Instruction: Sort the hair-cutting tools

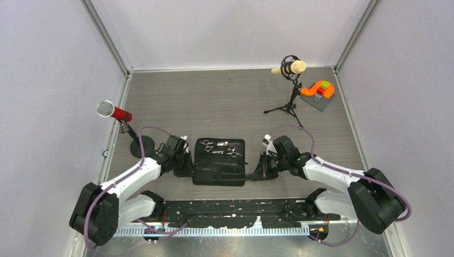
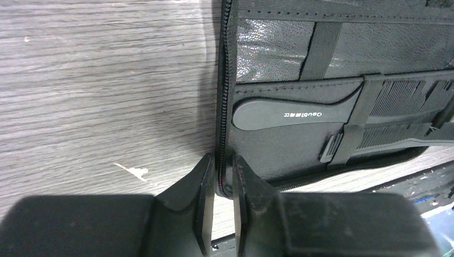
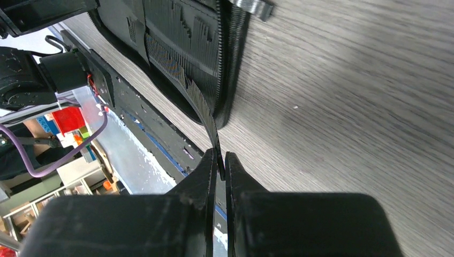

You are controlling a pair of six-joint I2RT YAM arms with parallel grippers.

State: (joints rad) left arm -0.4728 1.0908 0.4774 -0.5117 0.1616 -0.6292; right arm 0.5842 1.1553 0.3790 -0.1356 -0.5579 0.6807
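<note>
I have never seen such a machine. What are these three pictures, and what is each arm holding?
The top picture looks down on two robot arms at a table. The other two come from cameras on the wrists. An open black case lies between the arms, with scissors and a comb strapped inside. The left fingers close on the case's zipper edge. The right fingers pinch the end of a second comb that sticks out of the case. Two microphones and a toy stand behind.

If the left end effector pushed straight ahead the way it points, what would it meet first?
The case's zippered left edge, already pinched between the left end effector fingers; depth is hard to judge.
</note>
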